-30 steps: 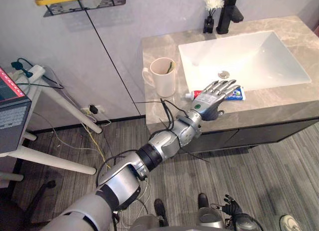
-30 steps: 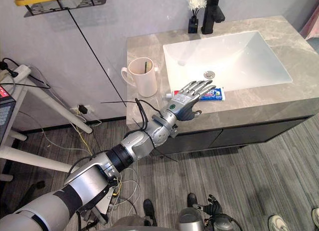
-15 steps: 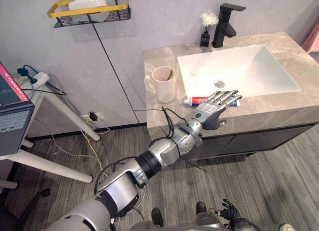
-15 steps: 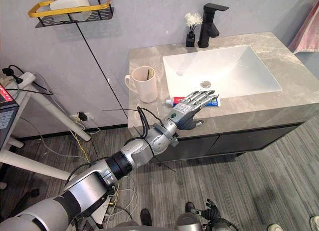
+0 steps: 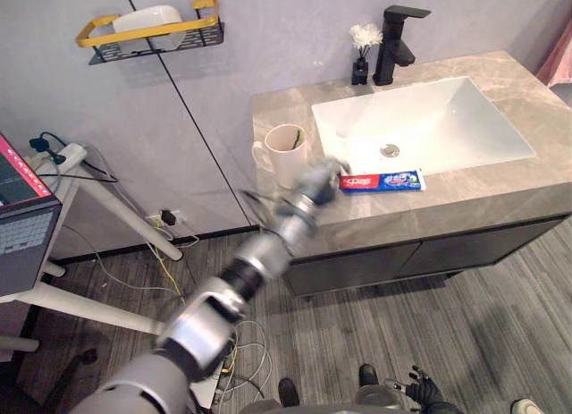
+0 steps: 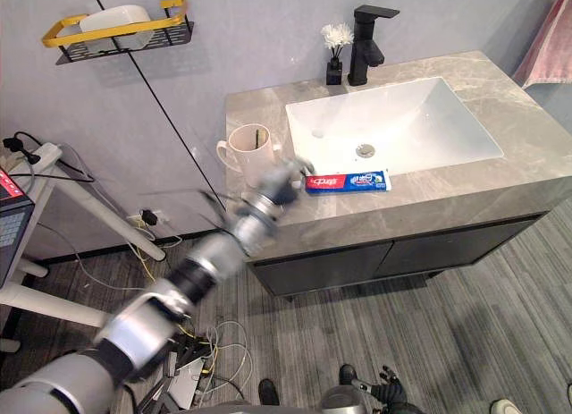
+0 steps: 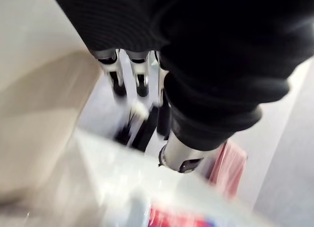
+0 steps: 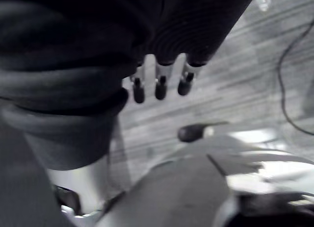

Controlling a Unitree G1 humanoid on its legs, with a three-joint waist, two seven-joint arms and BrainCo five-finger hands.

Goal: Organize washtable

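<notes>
You have the toothpaste (image 5: pixel 382 180) lying on the counter (image 5: pixel 465 195), not in the cup (image 5: pixel 288 155), and your left hand (image 5: pixel 322 174) has loose, empty fingers (image 7: pixel 116 75).

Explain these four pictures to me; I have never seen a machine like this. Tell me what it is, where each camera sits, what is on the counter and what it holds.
This is a humanoid robot with two metal arms that end in fingered hands. The two wide pictures come from cameras in its head, looking down at a washstand. The two close ones come from a camera on each wrist, looking along that hand. On the stone counter lie a toothpaste tube, by the front rim of the white sink, and a cream mug with something thin inside. At the back stand a black faucet and a small vase of white flowers. The left hand is by the tube's cap end, next to the mug, fingers straight, holding nothing. The right hand hangs low over the floor, also empty.
</notes>
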